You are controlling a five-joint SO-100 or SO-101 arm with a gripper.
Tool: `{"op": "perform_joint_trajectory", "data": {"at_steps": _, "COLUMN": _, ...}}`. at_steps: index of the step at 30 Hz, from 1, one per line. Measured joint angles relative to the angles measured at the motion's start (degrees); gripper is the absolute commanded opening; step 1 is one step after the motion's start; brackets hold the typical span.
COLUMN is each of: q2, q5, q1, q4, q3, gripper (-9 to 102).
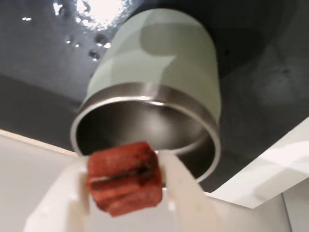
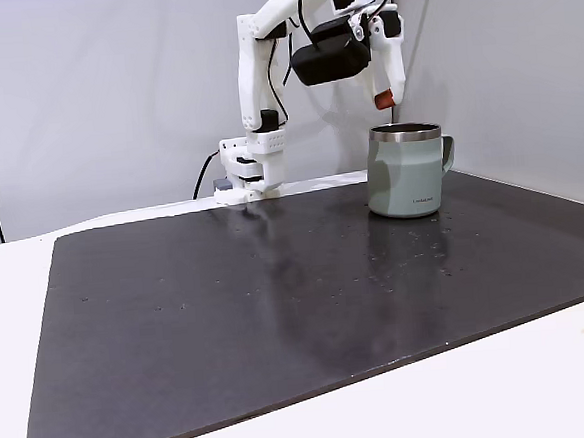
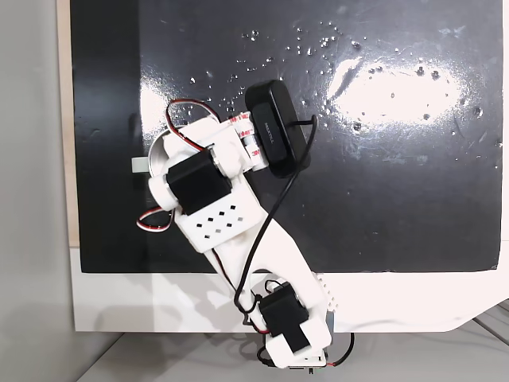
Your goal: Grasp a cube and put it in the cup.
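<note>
In the wrist view the rust-orange cube [image 1: 124, 178] is clamped between the white fingers of my gripper [image 1: 126, 166], right in front of the near rim of the cup [image 1: 159, 72]. The cup's steel inside looks bare. In a fixed view my gripper [image 2: 385, 94] hangs high, pointing down, shut on the cube [image 2: 384, 100]. It is just above the left part of the rim of the pale grey-green cup [image 2: 407, 171], not touching it. The cup stands upright with its handle to the right.
A black mat [image 2: 278, 300] covers most of the white table [image 2: 544, 382]. The arm's base [image 2: 253, 167] stands at the mat's far edge, left of the cup. From above, the arm [image 3: 231, 215] and its black camera [image 3: 274, 131] cover the mat's near left part.
</note>
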Motion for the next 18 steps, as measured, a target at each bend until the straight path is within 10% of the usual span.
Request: {"op": "perform_joint_trajectory", "data": {"at_steps": 18, "q2": -2.3, "q5": -1.8, "q1": -5.2, "q4": 0.2, "q3": 1.8, "gripper": 3}}
